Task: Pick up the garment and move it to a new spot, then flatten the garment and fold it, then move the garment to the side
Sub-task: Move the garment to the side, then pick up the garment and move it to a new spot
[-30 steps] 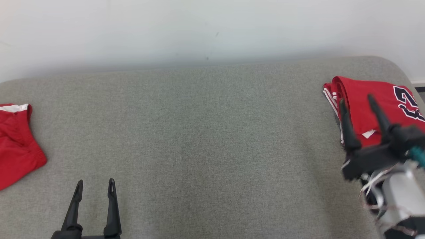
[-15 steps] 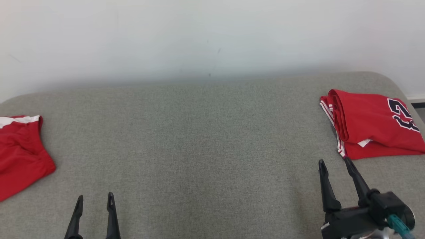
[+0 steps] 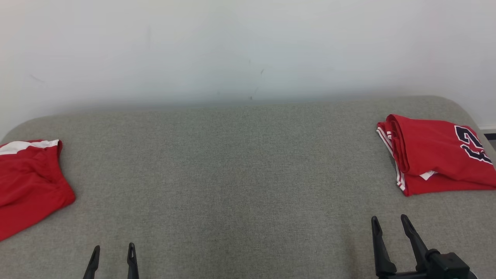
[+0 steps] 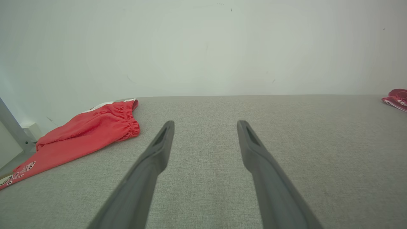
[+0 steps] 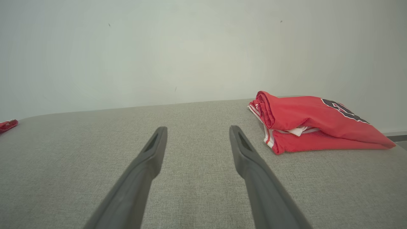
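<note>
A folded red garment (image 3: 434,155) with a dark number printed on it lies at the right side of the grey padded surface (image 3: 232,174); the right wrist view has it (image 5: 311,124) ahead and to the right. My right gripper (image 3: 389,221) is open and empty at the lower right, well short of that garment (image 3: 434,155). My left gripper (image 3: 114,248) is open and empty at the lower left. A second red garment (image 3: 27,182) with a white band lies loose at the left edge, also in the left wrist view (image 4: 86,130).
A pale wall (image 3: 248,50) rises right behind the surface. The surface's rounded right corner (image 3: 465,110) is just past the folded garment. A metal leg (image 4: 12,127) and a strip of floor show at far left.
My right gripper has drawn back off the folded garment toward the near edge, open throughout. The head camera has tilted up, so everything sits lower in the picture.
</note>
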Controlling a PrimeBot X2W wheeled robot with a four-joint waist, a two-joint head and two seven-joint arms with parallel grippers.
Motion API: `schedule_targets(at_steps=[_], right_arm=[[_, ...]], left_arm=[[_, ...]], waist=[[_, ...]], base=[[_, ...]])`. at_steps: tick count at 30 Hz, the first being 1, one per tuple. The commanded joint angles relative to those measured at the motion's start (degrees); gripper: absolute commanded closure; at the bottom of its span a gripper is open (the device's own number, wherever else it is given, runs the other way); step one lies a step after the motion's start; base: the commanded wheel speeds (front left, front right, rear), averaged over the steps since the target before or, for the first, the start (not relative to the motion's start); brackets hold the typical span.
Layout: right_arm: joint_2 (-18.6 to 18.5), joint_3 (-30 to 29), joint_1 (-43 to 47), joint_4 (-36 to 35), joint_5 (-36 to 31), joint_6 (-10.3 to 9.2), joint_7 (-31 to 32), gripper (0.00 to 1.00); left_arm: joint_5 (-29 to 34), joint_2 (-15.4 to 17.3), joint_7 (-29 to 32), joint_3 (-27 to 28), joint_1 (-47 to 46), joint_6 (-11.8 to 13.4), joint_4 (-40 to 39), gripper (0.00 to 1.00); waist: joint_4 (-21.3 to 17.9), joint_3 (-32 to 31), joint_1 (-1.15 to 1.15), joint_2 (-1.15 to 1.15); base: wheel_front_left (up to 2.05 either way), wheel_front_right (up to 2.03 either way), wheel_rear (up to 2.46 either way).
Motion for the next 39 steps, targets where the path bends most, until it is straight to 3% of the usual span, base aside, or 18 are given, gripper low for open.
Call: schedule_targets(at_steps=[1, 39], right_arm=[[0.3, -0.2, 0.7, 0.0, -0.2, -0.12, 0.0, 0.0], [0.8, 1.0, 1.7, 1.0, 0.6, -0.12, 0.0, 0.0]], left_arm=[[-0.4, 0.0, -0.2, 0.3, 0.5, 0.0, 0.0, 0.0], [-1.6, 0.0, -0.2, 1.3, 1.1, 1.2, -1.3, 0.0]], waist=[[0.1, -0.1, 0.0, 0.0], [2.0, 0.0, 0.0, 0.0]], base=[[0.0, 0.0, 0.0], [0.0, 0.0, 0.0]])
